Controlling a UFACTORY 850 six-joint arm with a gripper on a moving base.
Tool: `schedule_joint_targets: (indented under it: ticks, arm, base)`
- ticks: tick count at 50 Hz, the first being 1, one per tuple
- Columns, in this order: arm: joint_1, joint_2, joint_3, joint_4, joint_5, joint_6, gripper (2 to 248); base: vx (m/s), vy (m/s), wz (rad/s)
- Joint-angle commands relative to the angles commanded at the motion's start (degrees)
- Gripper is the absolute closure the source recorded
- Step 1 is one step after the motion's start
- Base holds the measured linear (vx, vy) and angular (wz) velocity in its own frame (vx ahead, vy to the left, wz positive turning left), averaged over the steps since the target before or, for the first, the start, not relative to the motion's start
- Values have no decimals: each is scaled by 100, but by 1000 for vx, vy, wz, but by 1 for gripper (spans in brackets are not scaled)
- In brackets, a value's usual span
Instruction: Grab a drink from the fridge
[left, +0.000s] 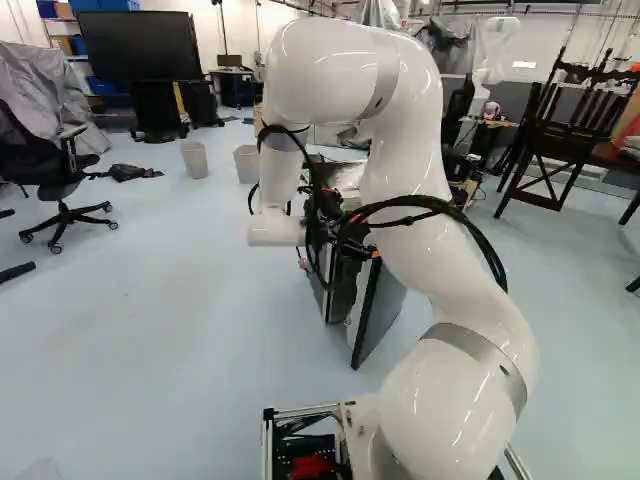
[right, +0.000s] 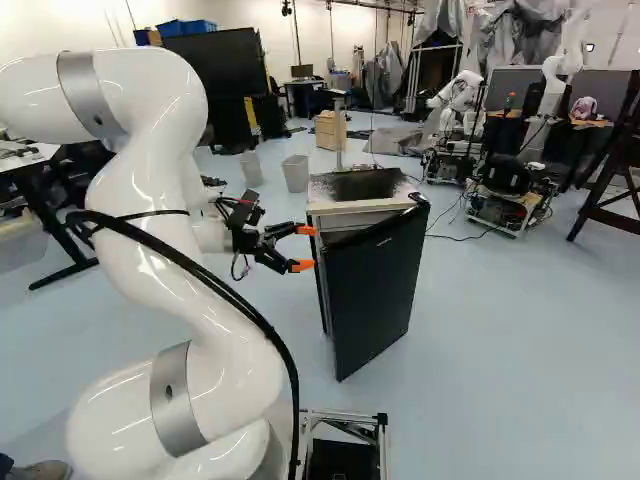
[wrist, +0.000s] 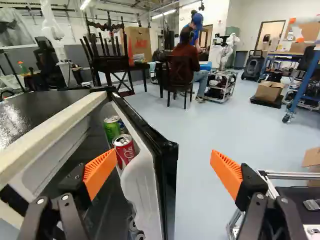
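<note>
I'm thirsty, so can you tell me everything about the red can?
The red can is shiny like metal, with white markings and a silver top. It stands upright in the white shelf inside the open fridge door, next to a green can. The shelf's wall hides its lower part. The open gripper isn't holding it; I can't tell if an orange pad touches it.

"Near arm (right: 150, 170)?"

"Glossy, smooth, with metal bands (right: 172, 395)."

"Fridge door (right: 375, 290), to its right?"

"Glossy black edge (wrist: 162, 145), smooth white plastic lining (wrist: 140, 185); the red can (wrist: 124, 151) has a shiny metal top."

"And far off?"

"Pale wooden cabinet (right: 328, 130)."
</note>
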Motion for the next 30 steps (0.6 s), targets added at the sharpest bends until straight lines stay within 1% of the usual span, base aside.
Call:
schedule_joint_targets:
  ticks: [10,15,20,30]
  arm:
    - [-313,-44,-135,0,0,0,3]
    - [-437,-49,-151,0,0,0,3]
    - [-487,-51,-156,0,0,0,3]
    - [-507,-52,-158,0,-1,0,3]
  base:
    - [0,0,0]
    - [0,0,0]
    - [0,0,0]
    - [0,0,0]
